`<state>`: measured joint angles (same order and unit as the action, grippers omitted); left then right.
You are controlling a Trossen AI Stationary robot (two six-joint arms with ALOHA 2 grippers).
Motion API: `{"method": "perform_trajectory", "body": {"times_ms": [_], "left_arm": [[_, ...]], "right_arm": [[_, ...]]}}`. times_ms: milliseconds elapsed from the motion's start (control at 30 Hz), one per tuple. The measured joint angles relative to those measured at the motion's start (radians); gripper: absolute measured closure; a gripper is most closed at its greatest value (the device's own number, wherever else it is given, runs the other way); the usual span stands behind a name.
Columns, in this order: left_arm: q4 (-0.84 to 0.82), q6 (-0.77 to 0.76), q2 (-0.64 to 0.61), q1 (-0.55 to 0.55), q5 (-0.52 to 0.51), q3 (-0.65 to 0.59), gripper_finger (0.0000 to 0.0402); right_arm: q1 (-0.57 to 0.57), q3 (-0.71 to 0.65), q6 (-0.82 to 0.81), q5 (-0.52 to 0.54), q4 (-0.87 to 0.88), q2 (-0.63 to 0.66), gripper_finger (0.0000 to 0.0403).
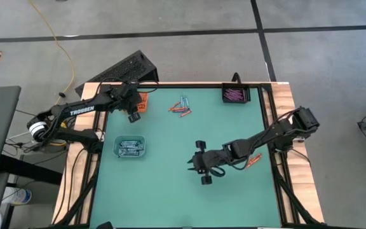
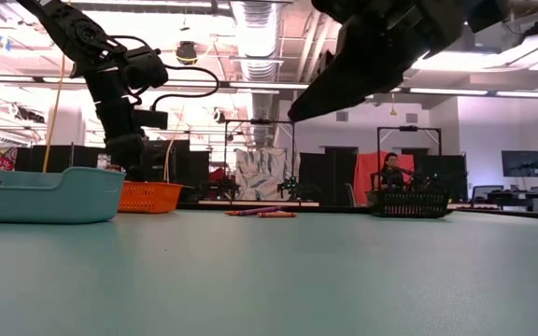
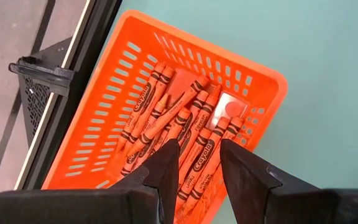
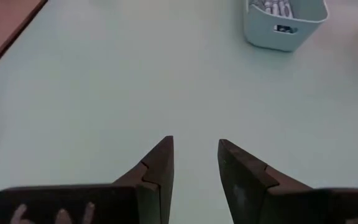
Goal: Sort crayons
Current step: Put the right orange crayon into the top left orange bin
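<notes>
Orange-red crayons (image 3: 185, 121) lie packed in the orange tray (image 3: 110, 106) at the table's far left. My left gripper (image 3: 197, 155) hangs open just over them; whether its fingertips touch a crayon, I cannot tell. A few loose crayons (image 1: 183, 107), orange-red and blue-grey, lie on the green table near its far edge. Purple crayons (image 1: 235, 94) fill the black tray at the far right. Blue-grey crayons (image 1: 129, 147) lie in the pale blue tray (image 1: 129, 154). My right gripper (image 1: 194, 166) hovers open above bare table near the middle, with nothing between its fingers (image 4: 160, 165).
An orange-red stick (image 1: 254, 162) lies on the table beside my right arm. The table's wooden rim (image 1: 284, 127) runs along both sides. A black stand (image 1: 129, 67) sits beyond the far left corner. Bare green surface (image 1: 170, 197) stretches across the near half.
</notes>
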<state>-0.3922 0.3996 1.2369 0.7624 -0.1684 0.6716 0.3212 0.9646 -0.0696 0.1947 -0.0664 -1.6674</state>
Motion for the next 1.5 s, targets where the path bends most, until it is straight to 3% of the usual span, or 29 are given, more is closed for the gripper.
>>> {"method": "perform_trajectory", "body": {"times_ms": [767, 1500], "left_arm": [[0.0, 0.0, 0.0, 0.0, 0.0, 0.0, 0.0294], [0.0, 0.0, 0.0, 0.0, 0.0, 0.0, 0.0294]], "right_arm": [[0.002, 0.0, 0.018, 0.012, -0.048, 0.001, 0.0269], [-0.104, 0.024, 0.071, 0.07, -0.205, -0.09, 0.0269]]}}
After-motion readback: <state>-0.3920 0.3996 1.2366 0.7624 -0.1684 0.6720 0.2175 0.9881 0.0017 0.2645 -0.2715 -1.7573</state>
